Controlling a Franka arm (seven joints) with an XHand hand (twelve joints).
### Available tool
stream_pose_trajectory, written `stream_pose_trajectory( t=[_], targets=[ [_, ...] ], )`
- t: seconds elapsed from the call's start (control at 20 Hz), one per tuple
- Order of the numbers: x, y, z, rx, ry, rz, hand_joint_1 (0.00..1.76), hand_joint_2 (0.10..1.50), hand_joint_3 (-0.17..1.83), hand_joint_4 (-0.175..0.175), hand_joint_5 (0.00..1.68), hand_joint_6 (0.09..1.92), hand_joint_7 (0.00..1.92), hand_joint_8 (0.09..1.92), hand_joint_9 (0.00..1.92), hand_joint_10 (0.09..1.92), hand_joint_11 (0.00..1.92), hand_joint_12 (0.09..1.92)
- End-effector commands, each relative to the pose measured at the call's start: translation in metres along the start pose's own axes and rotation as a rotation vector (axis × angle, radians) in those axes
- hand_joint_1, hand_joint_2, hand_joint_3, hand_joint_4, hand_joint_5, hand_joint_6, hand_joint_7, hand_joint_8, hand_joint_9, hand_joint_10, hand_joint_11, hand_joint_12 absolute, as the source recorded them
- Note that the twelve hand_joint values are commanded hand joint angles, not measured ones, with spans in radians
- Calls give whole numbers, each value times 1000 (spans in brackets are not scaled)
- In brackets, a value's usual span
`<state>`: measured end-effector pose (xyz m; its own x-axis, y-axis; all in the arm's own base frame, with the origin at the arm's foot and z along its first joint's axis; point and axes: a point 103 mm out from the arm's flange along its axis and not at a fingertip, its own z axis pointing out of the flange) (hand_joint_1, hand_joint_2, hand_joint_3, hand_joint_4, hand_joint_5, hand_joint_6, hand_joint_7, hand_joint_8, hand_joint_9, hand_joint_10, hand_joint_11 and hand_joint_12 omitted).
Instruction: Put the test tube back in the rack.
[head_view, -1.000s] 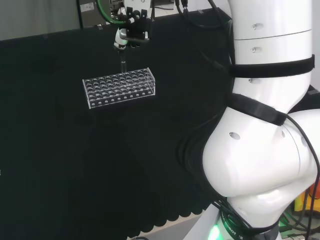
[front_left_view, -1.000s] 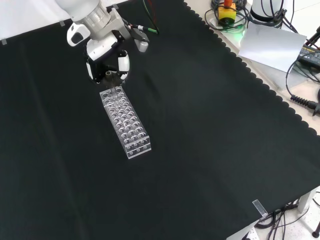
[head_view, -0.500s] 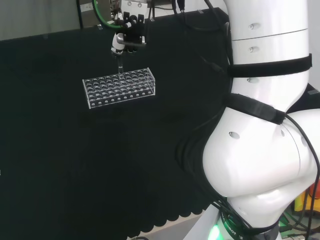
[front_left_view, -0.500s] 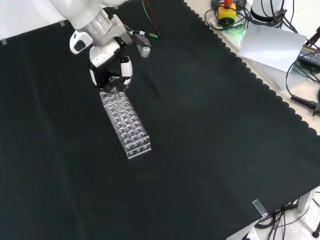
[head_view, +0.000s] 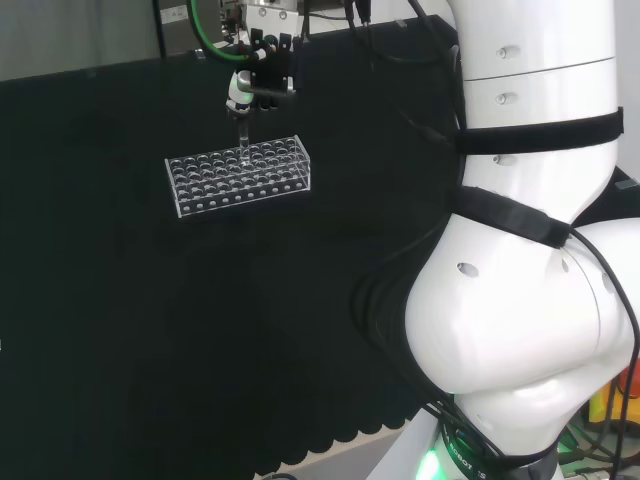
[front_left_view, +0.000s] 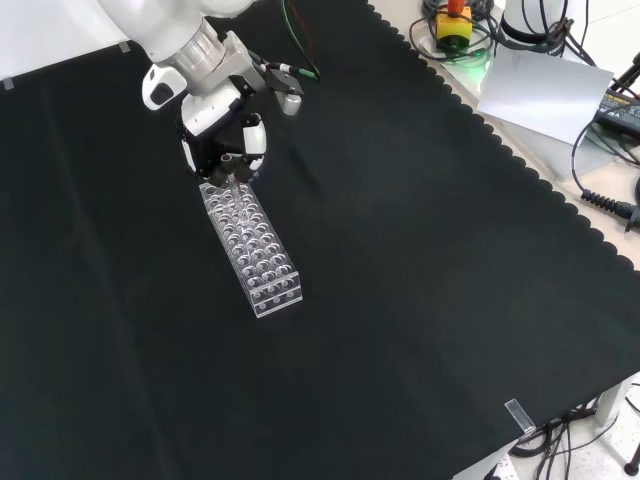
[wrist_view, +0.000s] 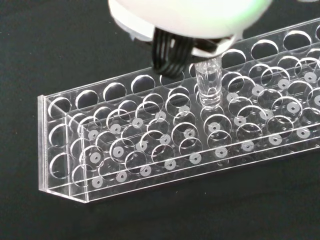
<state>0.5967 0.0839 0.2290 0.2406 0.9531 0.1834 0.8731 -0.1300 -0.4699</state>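
Change: the hand (head_view: 262, 72) is coming down over the clear test tube rack (head_view: 240, 175), compared with a second ago.
Fingers: curled, pinching the test tube (wrist_view: 208, 86) near its top.
Tube: hanging upright below the fingers, its tip entering a rack hole.
Meaning: insertion is probably starting; release is not yet due.
Worktop: black cloth (front_left_view: 420, 260) is lying bare around the rack.

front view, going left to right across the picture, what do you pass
Clear plastic test tube rack on the black cloth, with the black and white hand above its far end → small clear plastic piece at the cloth's near edge → grey sheet beyond the cloth → black cables.
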Motion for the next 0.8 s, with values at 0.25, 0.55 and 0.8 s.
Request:
stream_pose_trajectory(
  t=[0.25,0.55,0.8],
  targets=[
    [-3,7,5,26,3,18,1317,597,777,-175,1241,735,1296,746,1525,718,1100,1017],
    [-1,23,21,35,4,15,1317,597,777,-175,1241,735,1296,745,1525,718,1099,1017],
    [-2,28,27,50,5,13,1317,597,777,-175,1241,735,1297,745,1525,718,1099,1017]
  ],
)
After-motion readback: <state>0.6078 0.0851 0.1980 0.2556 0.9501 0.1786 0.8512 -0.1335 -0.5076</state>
